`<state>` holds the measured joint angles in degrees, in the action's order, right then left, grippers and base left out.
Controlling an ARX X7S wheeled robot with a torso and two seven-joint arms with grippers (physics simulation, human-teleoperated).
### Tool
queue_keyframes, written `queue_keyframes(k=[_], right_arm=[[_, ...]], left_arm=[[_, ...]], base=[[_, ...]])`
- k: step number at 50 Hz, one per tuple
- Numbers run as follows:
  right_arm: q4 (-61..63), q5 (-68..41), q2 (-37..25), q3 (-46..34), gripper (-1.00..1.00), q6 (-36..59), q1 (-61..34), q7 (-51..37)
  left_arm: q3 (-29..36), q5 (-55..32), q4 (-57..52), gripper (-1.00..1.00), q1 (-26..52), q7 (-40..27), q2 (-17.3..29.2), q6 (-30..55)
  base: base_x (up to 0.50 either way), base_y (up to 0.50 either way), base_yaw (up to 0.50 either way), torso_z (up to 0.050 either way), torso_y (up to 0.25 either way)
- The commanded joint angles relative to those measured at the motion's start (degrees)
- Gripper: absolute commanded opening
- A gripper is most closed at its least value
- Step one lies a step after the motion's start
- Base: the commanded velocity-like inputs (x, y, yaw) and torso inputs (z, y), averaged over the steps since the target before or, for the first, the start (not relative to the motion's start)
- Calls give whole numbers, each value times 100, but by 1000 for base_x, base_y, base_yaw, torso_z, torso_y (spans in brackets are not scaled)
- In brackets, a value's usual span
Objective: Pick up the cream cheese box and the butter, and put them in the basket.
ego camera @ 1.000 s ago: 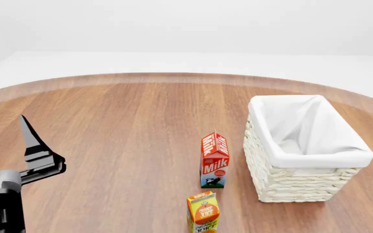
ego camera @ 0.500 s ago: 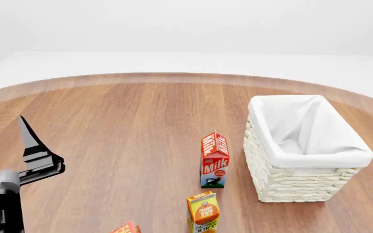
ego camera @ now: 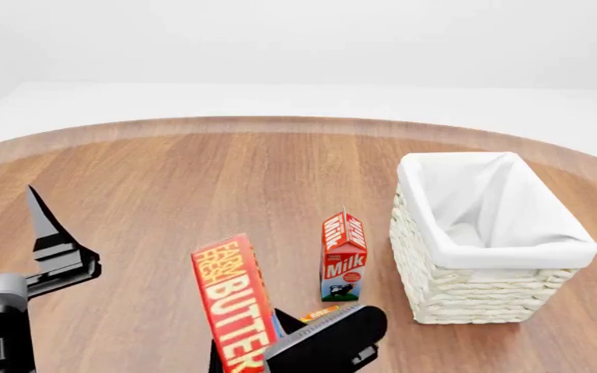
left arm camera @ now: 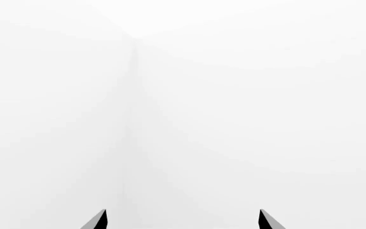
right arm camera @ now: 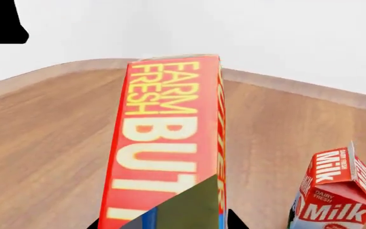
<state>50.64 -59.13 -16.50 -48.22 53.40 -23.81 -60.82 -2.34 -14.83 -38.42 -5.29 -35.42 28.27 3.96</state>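
Butter [ego camera: 232,305] up in the right hand [ego camera: 296,348]
R hand clamped on it, held above desk [ego camera: 174,194] left of milk carton [ego camera: 343,255] & basket [ego camera: 485,241]. L hand [left arm camera: 181,220] spread wide, nothing in it.

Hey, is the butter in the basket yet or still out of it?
Out. The butter is held up by the right gripper, left of the milk carton; the basket shows only liner.

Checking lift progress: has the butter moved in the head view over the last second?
Yes. The butter, shut in the right gripper, has risen from below the frame edge and now stands left of the milk carton, its top about level with the carton's.
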Motion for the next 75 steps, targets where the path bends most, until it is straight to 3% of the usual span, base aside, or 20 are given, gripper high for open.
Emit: queue_keyframes(k=[1,5,8,12,18,23,38,50,75], right_arm=[[807,-917,-25,921,-100,231,-591,-671],[930,-1521,-280,884,-100,-60,-1083,-1241],[935,-1830,-801,200,-100,-953,-1715,-1721],[935,-1804,-1621,-1239,-100,-2427,-2969,-2219],[936,-1456,-2739,-4093,-100,-4820,-5549,-2677],[933,-1409,-3398,-5232,-100,-5622,-6685,-2637],[818,-1782,-5069,-5579,-100,-5716,-7649,-2028],[422,-2405,-6550,-5182,-100,-4590,-8686,-1319],[-1158,-3331,-7082,-4332,-100,-2193,-9732,174]], left_arm=[[-193,-4,-58,100,-29,145,-96,-38],[-195,-6,-78,100,-30,138,-86,-24],[-203,-9,-91,100,-28,130,-78,-11],[-183,11,-99,100,-22,122,-77,1],[-165,31,-140,100,-15,102,-65,43],[-154,37,-136,100,-13,101,-61,44],[-151,45,-180,100,4,70,-35,92],[-161,56,-268,100,-8,35,-2,158],[-4,154,-224,100,38,40,10,199]], base=[[0,0,0,0,0],[0,0,0,0,3],[0,0,0,0,0],[0,0,0,0,0],[0,0,0,2,2],[0,0,0,0,0],[0,0,0,0,1],[0,0,0,1,1],[0,0,0,0,1]])
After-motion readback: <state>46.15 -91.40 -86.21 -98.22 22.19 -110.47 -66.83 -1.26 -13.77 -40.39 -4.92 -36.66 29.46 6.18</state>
